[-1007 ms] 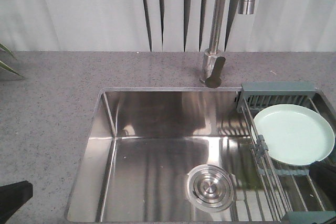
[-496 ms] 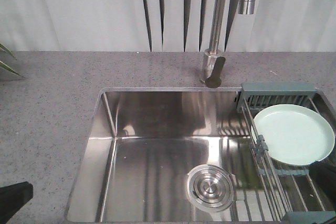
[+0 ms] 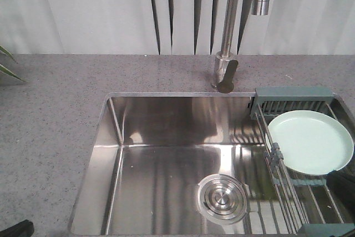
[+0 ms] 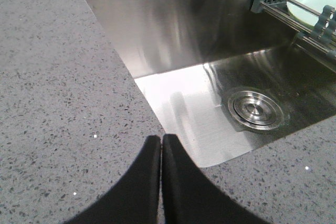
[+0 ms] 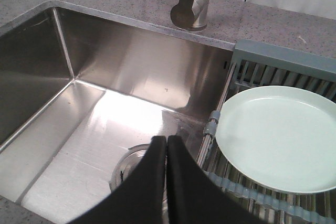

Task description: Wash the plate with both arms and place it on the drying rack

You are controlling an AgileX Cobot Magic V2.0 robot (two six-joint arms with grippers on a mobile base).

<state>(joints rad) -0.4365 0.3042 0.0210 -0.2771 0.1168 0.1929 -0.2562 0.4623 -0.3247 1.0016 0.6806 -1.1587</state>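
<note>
Counter: grey speckled stone, running round the sink on the left, the back and the near edge.
Sink: shiny steel basin set into the counter; bare steel floor and walls.
Rack: steel wires with grey-blue end pieces, laid over the right end of the sink; its far end piece sits against the sink's back edge.
Plate: pale mint green, face up, lying flat on the rack wires near the far end piece. Nothing touches it.
Tap: steel column on the counter behind the sink, dark lever at its base, spout cut off by the top edge.
Drain: round steel strainer in the sink floor, just left of the rack.
Left gripper: black fingers pressed together, holding nothing, over the counter at the sink's near left corner.
Right gripper: fingers pressed together, holding nothing, above the near right part of the rack, in front of the plate and apart from it.
</note>
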